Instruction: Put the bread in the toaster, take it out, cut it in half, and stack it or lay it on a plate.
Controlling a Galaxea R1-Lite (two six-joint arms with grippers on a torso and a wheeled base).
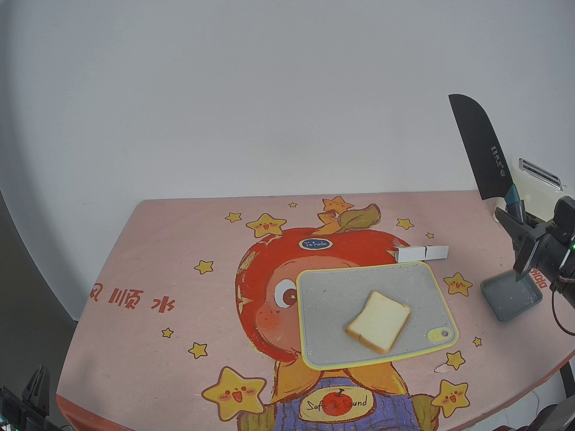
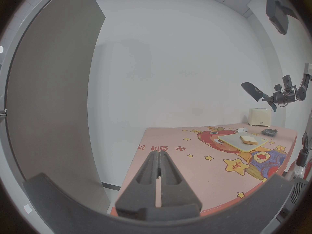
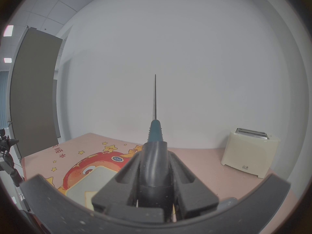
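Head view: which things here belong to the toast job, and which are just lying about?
For the job: bread on the cutting board; knife in the right gripper; toaster; grey tray, possibly the plate.
Lying about: small white box by the board's far edge.

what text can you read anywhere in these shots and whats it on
"Safe & Sound": yellow oval low on the tablecloth cartoon.
"风顺水": red characters near the tablecloth's left edge, upright in the head view.
Blue oval on the apple: script too small to be sure.
Mark on the knife blade: too small.
Mark on the toaster front: too small.
Red label behind the right gripper: cut off, unreadable.
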